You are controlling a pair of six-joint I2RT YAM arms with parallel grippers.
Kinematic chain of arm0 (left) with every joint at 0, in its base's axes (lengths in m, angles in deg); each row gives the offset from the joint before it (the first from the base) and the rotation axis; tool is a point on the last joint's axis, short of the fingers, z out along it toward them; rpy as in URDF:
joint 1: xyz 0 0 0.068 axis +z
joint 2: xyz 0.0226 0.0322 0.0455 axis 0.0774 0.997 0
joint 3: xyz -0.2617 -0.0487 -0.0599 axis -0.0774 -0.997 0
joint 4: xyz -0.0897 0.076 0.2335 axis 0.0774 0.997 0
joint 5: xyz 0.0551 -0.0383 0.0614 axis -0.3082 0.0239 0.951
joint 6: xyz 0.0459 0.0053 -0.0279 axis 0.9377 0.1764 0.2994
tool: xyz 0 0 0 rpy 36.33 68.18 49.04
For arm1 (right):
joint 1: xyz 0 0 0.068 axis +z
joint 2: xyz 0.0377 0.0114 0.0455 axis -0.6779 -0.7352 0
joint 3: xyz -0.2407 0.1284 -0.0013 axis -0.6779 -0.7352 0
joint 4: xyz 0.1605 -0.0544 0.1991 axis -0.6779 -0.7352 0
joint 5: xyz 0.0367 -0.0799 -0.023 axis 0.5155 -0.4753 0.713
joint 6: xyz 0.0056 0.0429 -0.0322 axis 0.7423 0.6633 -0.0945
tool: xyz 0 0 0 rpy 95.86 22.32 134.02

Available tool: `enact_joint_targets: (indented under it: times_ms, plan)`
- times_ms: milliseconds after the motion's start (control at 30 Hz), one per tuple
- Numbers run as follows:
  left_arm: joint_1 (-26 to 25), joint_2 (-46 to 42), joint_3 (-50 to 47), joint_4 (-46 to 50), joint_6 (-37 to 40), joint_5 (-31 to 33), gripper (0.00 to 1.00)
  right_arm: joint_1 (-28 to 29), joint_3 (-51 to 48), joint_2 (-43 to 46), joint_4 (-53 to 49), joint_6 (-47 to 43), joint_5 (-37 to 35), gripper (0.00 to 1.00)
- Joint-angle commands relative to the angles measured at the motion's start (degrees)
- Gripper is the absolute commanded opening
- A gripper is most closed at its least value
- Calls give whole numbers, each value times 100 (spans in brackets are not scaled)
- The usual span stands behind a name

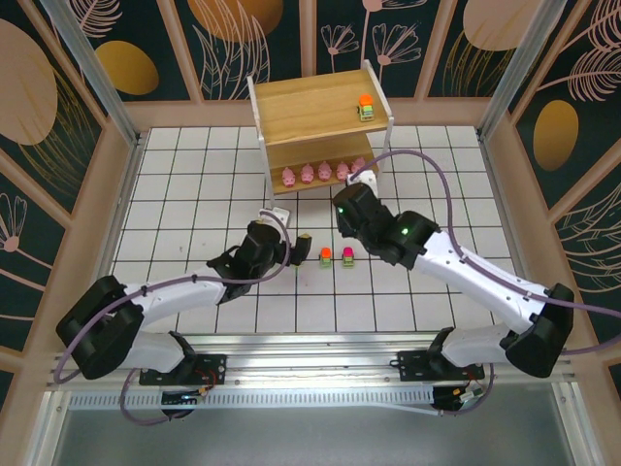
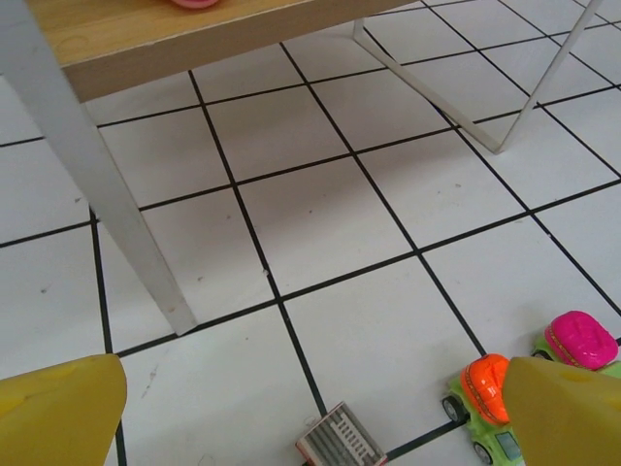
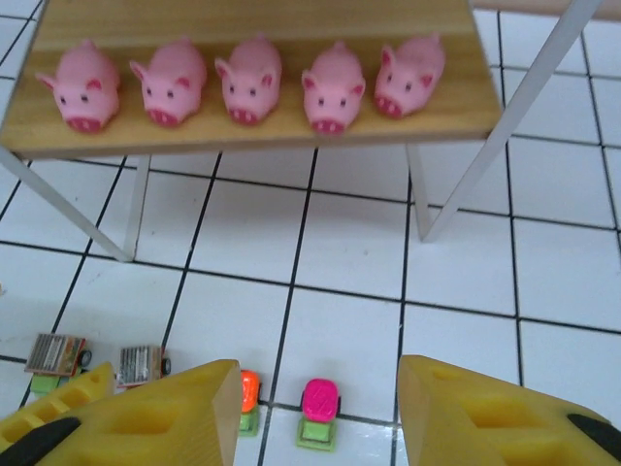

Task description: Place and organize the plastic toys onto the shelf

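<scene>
White tiles with a black grid cover the worktop, and the shelf stands at the middle of its far edge. Five pink pigs sit in a row along the front of the lower board, and one orange-topped vehicle sits at the right end of the upper board. Four vehicles wait near the worktop's middle, in front of the shelf: two grey-topped vehicles, an orange one and a pink one, roughly in a line. The pigs look sorted, so the step in hand is probably carrying vehicles up to the top board. The right end effector hangs above the orange and pink pair, fingers partly apart and empty. The left end effector is spread wide and holds nothing, near a grey-topped vehicle. The next move calls for lowering onto one small vehicle without knocking its close neighbour, then clearing the shelf's front edge.
</scene>
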Motion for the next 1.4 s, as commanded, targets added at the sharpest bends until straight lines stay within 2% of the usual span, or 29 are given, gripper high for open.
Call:
enact_joint_targets:
  times_ms: [0,233,500,900,1367]
  plan:
    - [32,-462,-278,326,-191,58,99,90,-474,221,442,491,101,47]
    - [31,-1152,-896,627,-300,164,99,143,-1082,281,778,766,321,47]
    - [25,-1875,-1462,410,-472,266,99,291,-1519,230,1019,1130,418,47]
    - [27,-1795,-1445,399,-512,201,99,494,-1882,-9,1229,1497,531,48]
    - [26,-1628,-1402,381,-586,148,99,410,-2129,-457,1552,1479,625,49]
